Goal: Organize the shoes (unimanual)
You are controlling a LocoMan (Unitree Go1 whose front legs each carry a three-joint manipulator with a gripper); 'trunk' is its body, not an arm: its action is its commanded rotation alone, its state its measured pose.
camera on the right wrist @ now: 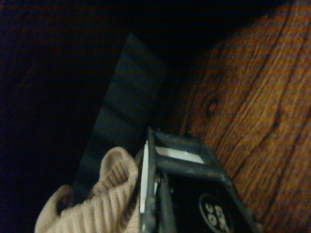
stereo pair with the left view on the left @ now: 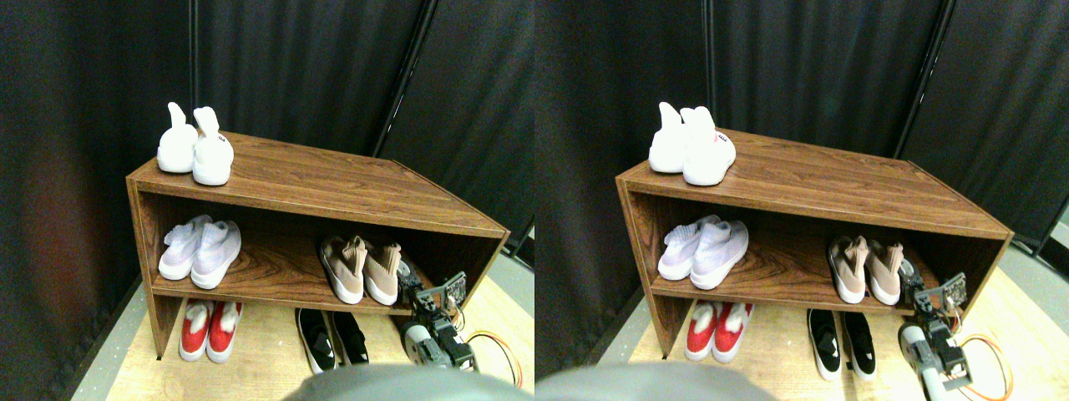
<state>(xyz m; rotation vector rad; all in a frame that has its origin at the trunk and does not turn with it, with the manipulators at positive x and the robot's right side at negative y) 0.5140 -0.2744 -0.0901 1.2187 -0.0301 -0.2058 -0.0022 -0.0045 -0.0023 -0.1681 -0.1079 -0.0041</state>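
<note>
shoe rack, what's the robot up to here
The robot's right gripper has reached into the middle shelf of the wooden shoe rack, right beside the beige-tan sneakers. The wrist view shows a ribbed collar against the jaw, though an actual grip isn't clear. The pair stands together at the shelf's right end; the other pairs sit untouched.

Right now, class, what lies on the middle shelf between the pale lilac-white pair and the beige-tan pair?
Nothing: in the stereo pair view the middle shelf is bare wood between the pale lilac-white pair and the beige-tan pair.
</note>
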